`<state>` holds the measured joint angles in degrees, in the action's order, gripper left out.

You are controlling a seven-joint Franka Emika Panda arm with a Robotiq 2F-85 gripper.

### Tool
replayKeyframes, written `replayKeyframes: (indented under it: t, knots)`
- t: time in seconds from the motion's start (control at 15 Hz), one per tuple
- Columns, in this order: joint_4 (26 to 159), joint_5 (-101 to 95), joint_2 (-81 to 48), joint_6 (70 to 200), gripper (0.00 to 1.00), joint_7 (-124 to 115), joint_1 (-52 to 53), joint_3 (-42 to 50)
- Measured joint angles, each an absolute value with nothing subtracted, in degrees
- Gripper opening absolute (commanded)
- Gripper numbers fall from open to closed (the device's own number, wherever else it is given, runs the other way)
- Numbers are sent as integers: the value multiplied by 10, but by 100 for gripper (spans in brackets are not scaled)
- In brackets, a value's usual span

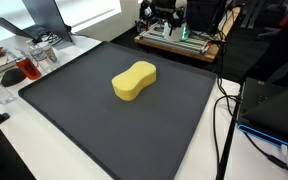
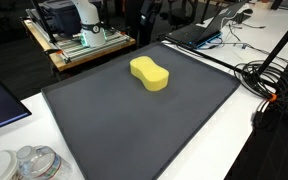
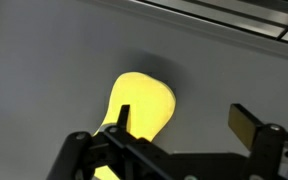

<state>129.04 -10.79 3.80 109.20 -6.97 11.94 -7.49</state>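
Sponge (image 3: 144,98) on dark mat (image 3: 44,60), below spread hand (image 3: 184,116), by one finger.

One yellow sponge (image 1: 134,81) counted ahead of the gripper (image 3: 184,121), one dark mat (image 1: 84,125) beneath it, two fingers (image 3: 246,125) seen.

1. Wrist view: the near end of the sponge (image 3: 142,105) is tucked behind the gripper (image 3: 184,122), so you can't see its full outline.
2. The gripper gets chopped off by the bottom edge. Only the fingers and some linkage show.
3. The mat (image 1: 84,120) has its near corner cut off at the bottom in both exterior views.
4. The clutter (image 1: 22,62) beside the mat in an exterior view is small, but you can make out clear containers.
5. The clear tubs (image 2: 32,165) in an exterior view run off the bottom edge.
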Motion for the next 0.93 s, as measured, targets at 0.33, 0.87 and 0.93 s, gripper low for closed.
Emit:
replayKeyframes:
  t: [0.33,0.87,0.93]
  knots:
    - [1357,-62,126,1093,100,46,83,-48]
    - [1346,-36,144,1071,100,257,42,35]
    - [1339,-35,136,1071,100,276,38,43]
